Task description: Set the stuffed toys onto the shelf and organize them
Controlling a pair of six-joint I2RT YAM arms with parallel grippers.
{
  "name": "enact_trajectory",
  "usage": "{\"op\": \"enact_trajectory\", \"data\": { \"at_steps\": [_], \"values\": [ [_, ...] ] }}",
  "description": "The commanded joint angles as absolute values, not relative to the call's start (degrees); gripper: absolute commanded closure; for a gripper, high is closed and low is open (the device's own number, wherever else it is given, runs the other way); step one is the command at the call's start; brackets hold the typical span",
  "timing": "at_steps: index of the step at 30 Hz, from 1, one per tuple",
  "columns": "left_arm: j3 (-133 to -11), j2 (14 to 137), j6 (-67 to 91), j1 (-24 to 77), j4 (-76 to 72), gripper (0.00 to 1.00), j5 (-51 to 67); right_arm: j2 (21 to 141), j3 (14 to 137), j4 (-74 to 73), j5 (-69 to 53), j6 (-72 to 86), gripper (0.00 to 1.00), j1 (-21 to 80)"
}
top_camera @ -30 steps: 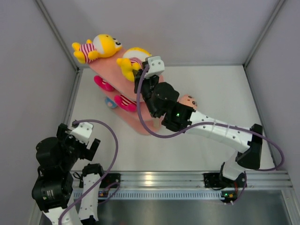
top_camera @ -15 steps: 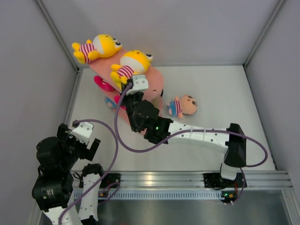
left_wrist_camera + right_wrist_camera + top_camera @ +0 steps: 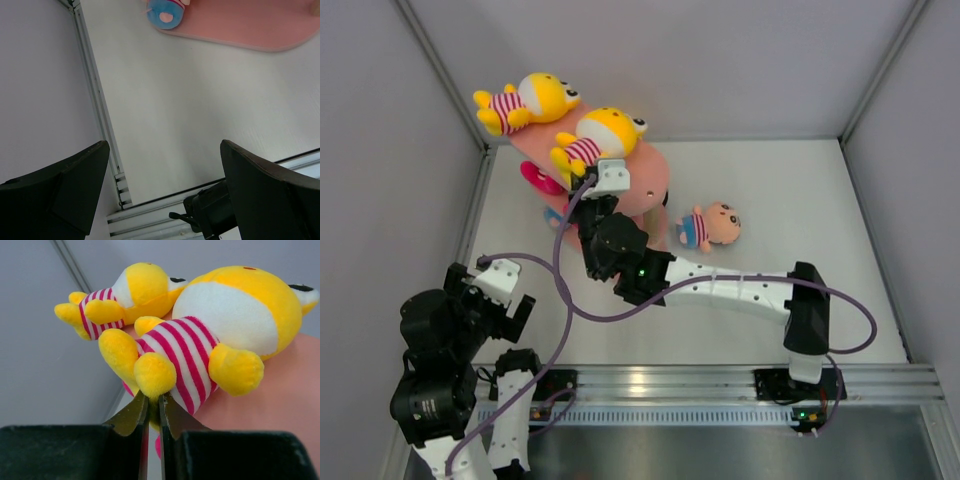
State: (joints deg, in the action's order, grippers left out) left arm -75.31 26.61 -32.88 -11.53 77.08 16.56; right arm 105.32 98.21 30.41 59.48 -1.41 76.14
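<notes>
A yellow stuffed toy [image 3: 600,135] [image 3: 200,340] in a pink-striped shirt lies on the top board of the pink shelf [image 3: 648,182] [image 3: 285,405]. My right gripper [image 3: 578,172] [image 3: 154,400] is shut on its foot, with yellow plush pinched between the jaws. Behind it, another yellow toy [image 3: 525,100] [image 3: 135,290] lies at the far left end of the top board. Pink toys [image 3: 535,178] show on a lower tier. A beige-headed toy in a blue shirt [image 3: 712,225] lies on the table right of the shelf. Near the front left corner, my left gripper [image 3: 488,297] [image 3: 164,147] hangs open and holds nothing.
A blue plush part [image 3: 165,12] [image 3: 553,218] rests at the shelf's bottom board [image 3: 240,25]. Grey walls enclose the white table on three sides. An aluminium rail [image 3: 660,380] runs along the near edge. The right arm stretches across the table's middle.
My right arm has swung left and drawn lower, bringing the held yellow toy slightly leftward along the top board. The left arm has barely moved.
</notes>
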Motion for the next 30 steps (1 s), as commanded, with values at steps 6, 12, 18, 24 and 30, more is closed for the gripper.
{"op": "enact_trajectory", "data": {
  "at_steps": [6,12,18,24,30],
  "values": [
    [-75.0,25.9,-32.7,-11.4,74.4,0.02,16.8,108.9,103.9,28.8,56.3,-0.4,0.96,77.1],
    [-74.5,25.8,-33.0,-11.5,74.4,0.02,16.8,108.3,103.5,28.7,55.5,1.3,0.93,76.6],
    [-73.9,25.6,-33.0,-11.4,74.4,0.02,17.1,106.0,100.7,29.9,53.6,2.8,0.80,76.5],
    [-73.8,25.3,-33.0,-11.4,74.4,0.02,17.1,102.2,98.5,30.5,50.6,2.7,0.62,76.5],
    [-73.5,25.3,-33.0,-11.4,74.4,0.02,17.4,95.6,92.8,31.5,44.7,2.7,0.45,76.3]
  ]
}}
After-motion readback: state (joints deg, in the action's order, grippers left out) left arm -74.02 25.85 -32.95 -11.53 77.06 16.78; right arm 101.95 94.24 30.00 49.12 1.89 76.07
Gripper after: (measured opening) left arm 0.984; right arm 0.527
